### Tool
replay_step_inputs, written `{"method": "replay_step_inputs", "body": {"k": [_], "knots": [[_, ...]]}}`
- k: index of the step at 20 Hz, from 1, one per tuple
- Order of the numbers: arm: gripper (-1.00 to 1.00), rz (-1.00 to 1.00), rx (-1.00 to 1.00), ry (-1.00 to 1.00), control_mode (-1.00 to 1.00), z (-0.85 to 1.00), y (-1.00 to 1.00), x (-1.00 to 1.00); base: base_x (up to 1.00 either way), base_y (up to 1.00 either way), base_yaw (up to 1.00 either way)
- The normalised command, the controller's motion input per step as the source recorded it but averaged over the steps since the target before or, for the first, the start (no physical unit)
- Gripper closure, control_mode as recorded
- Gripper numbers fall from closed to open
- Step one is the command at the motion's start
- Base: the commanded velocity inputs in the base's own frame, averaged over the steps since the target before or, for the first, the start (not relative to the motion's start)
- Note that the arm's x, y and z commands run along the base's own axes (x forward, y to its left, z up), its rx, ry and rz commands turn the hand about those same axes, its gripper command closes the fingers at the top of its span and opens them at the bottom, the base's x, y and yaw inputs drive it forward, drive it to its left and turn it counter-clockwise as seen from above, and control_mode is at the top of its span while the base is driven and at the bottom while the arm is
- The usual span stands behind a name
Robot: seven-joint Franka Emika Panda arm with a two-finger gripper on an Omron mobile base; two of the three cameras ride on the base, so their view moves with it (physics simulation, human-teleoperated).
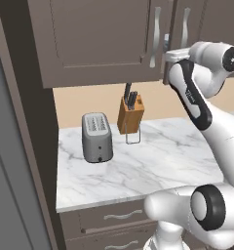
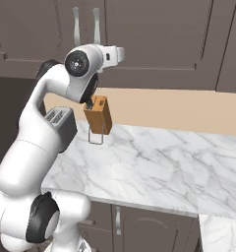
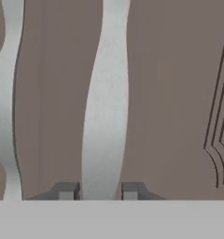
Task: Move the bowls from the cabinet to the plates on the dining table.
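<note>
Fingertips [image 3: 67, 191] of the gripper [image 3: 99, 192] stand one on each side of a curved silver handle [image 3: 104, 98] on the cabinet [image 3: 170, 70], right against the door. The jaws sit close to the handle's sides, but whether they actually press on it I cannot tell. A second handle [image 3: 4, 93] runs down the left edge of the hand view, on the neighbouring door. To the right, the door's panel grooves [image 3: 216, 121] bend inward.

From the left base view the arm reaches up and right to the cabinet [image 1: 99, 39], its hand at the right-hand handle [image 1: 185, 27], with the other handle [image 1: 155, 36] just left of it. The doors are closed, so the bowls cannot be seen.

Below the cabinet lies a marble counter [image 1: 153, 166] against a tan wall [image 1: 94, 100]. On its far left part stands a grey toaster [image 1: 96, 136], and just to its right, nearer the wall, a wooden knife block [image 1: 130, 114] with dark handles sticking out, resting tilted on a wire stand. Drawers with wavy pulls [image 1: 123, 215] sit under the counter's near edge.

In the right base view the arm's upper joint covers part of the toaster [image 2: 61, 123], and the knife block [image 2: 99, 115] shows just right of it. The counter [image 2: 164, 167] stretches off to the right, with a lower cabinet door [image 2: 149, 229] beneath it.
</note>
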Motion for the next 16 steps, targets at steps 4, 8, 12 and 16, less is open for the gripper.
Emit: {"method": "replay_step_inputs", "body": {"k": [4, 8, 12, 16], "knots": [[1.0, 0.0, -0.01, -0.08, -1.0, 0.3, -0.31, -0.38, 0.0, 0.0, 0.0], [1.0, 0.0, -0.02, -0.04, -1.0, 0.37, -0.29, -0.36, 0.0, 0.0, 0.0], [1.0, 0.01, -0.04, -0.02, -1.0, 0.43, -0.32, -0.41, 0.0, 0.0, 0.0], [1.0, 0.01, -0.03, 0.0, -1.0, 0.49, -0.38, -0.5, 0.0, 0.0, 0.0]]}}
